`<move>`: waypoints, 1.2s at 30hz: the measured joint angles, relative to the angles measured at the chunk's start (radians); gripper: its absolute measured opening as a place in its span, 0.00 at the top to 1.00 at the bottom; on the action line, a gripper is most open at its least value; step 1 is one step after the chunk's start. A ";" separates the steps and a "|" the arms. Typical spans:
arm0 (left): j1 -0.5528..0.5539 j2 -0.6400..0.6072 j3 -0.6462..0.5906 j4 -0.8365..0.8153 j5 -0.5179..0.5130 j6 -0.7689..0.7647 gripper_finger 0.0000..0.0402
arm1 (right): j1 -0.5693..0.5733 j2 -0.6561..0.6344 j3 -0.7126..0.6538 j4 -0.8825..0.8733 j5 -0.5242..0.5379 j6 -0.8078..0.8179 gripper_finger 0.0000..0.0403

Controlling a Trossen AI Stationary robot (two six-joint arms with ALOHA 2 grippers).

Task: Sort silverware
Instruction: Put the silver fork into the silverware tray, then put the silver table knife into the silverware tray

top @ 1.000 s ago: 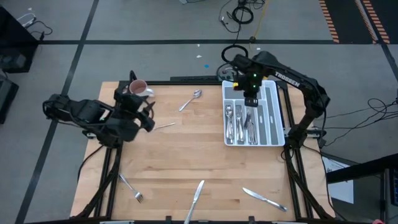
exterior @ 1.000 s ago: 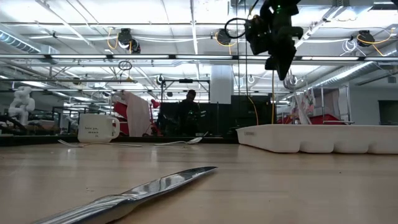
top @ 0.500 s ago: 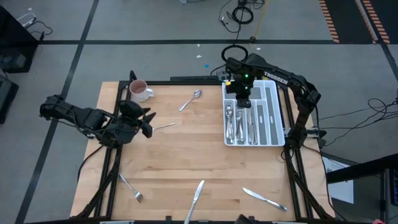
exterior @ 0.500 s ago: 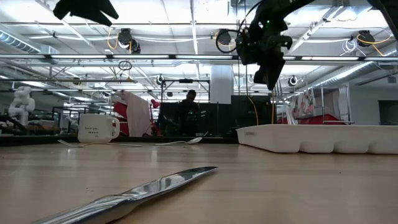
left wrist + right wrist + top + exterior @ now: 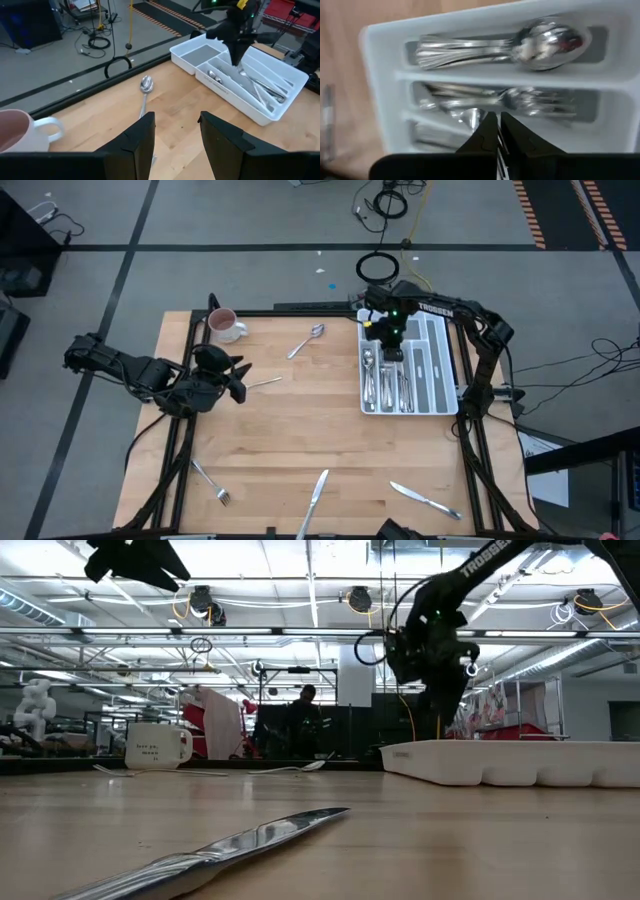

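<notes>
Near knife (image 5: 316, 500): lying by the table's front edge, long axis running front to back, slightly tilted.
Second knife (image 5: 426, 499): lying diagonally, front right.
Fork (image 5: 211, 482): lying front left, tines pointing toward the front edge.
Left gripper (image 5: 238, 379): released, hovering beside a thin utensil (image 5: 264, 383); having dropped lower since a second ago.
Spoon (image 5: 306, 340): lying diagonally near the far edge, open wood around it.
Right gripper (image 5: 392, 352): clenched on a utensil, having descended over the cutlery tray (image 5: 440, 370).
</notes>
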 joint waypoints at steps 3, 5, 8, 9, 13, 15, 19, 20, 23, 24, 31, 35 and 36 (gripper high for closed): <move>0.000 0.000 0.000 -0.002 0.000 0.000 0.60 | 0.000 -0.002 -0.041 0.090 0.000 0.013 1.00; 0.000 0.000 0.000 -0.005 -0.001 0.000 0.60 | 0.001 -0.001 -0.058 0.138 0.000 0.033 1.00; 0.000 0.000 0.000 -0.012 -0.007 -0.005 0.60 | 0.002 -0.001 -0.061 0.178 0.000 0.051 0.98; 0.000 0.000 0.000 -0.014 -0.013 -0.005 0.60 | 0.002 -0.001 -0.061 0.190 0.008 0.054 0.96; 0.000 0.000 0.000 -0.017 -0.028 -0.006 0.60 | 0.001 -0.001 -0.061 0.204 0.104 0.080 0.82; 0.000 0.000 0.000 -0.019 -0.028 -0.005 0.60 | 0.000 -0.001 -0.061 0.198 0.131 0.081 0.72; 0.000 0.000 0.000 -0.024 -0.027 -0.004 0.60 | 0.003 -0.001 -0.061 0.193 0.126 0.085 0.55; 0.000 0.000 0.000 -0.027 -0.027 -0.004 0.60 | 0.005 -0.001 -0.061 0.193 0.126 0.088 0.52; 0.000 0.003 0.000 -0.039 -0.027 -0.004 0.60 | 0.010 -0.008 -0.060 0.197 0.129 0.089 0.46; 0.000 0.003 0.000 -0.051 -0.027 -0.005 0.60 | 0.013 -0.016 -0.057 0.199 0.135 0.089 0.45; 0.000 0.018 0.000 -0.079 -0.030 -0.006 0.60 | 0.025 -0.166 0.063 0.166 0.148 0.183 0.46; 0.000 0.033 0.000 -0.017 -0.023 -0.003 0.60 | 0.101 -0.305 0.071 0.089 0.097 0.328 0.46; 0.000 0.039 0.000 -0.010 -0.022 0.000 0.60 | 0.136 -0.337 0.061 0.056 0.089 0.348 0.46</move>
